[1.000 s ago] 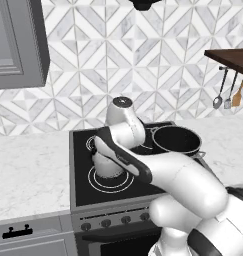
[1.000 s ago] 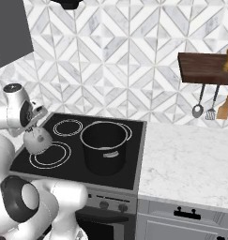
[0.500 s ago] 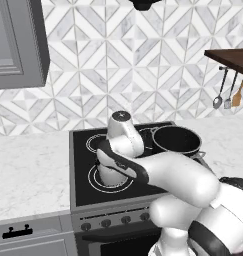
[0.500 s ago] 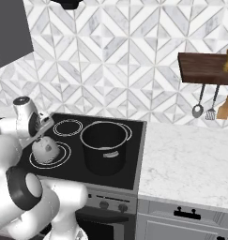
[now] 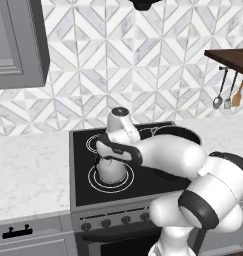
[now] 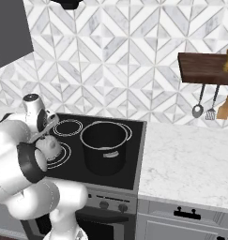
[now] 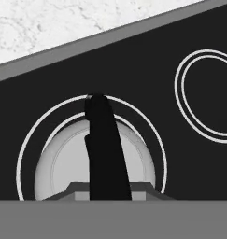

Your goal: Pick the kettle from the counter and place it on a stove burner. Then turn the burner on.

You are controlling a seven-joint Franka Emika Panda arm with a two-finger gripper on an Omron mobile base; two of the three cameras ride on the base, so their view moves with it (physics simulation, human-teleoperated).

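The kettle [image 5: 112,170] sits inside the large stove burner [image 5: 93,184] ring. The claw [image 5: 109,156] pinches its arched handle [image 7: 104,149]. A black pot [image 6: 104,146] stands at three o'clock of it.

The silver-grey kettle [image 5: 112,171] sat on black cooktop glass [image 5: 83,185]; beside it, a black pot [image 6: 104,146] and white-marbled counter [image 6: 186,161].

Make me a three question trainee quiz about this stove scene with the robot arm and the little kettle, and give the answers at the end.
1. True or false: the small rounded silver-grey kettle sits inside the large double-ring burner on the black glass cooktop.
2. What stands to the kettle's right on the cooktop?
A. large black pot
B. frying pan
C. toaster
3. Fill in: the white arm's claw is ____ on the kettle's arched handle.

Key: 1 true; 2 A; 3 shut
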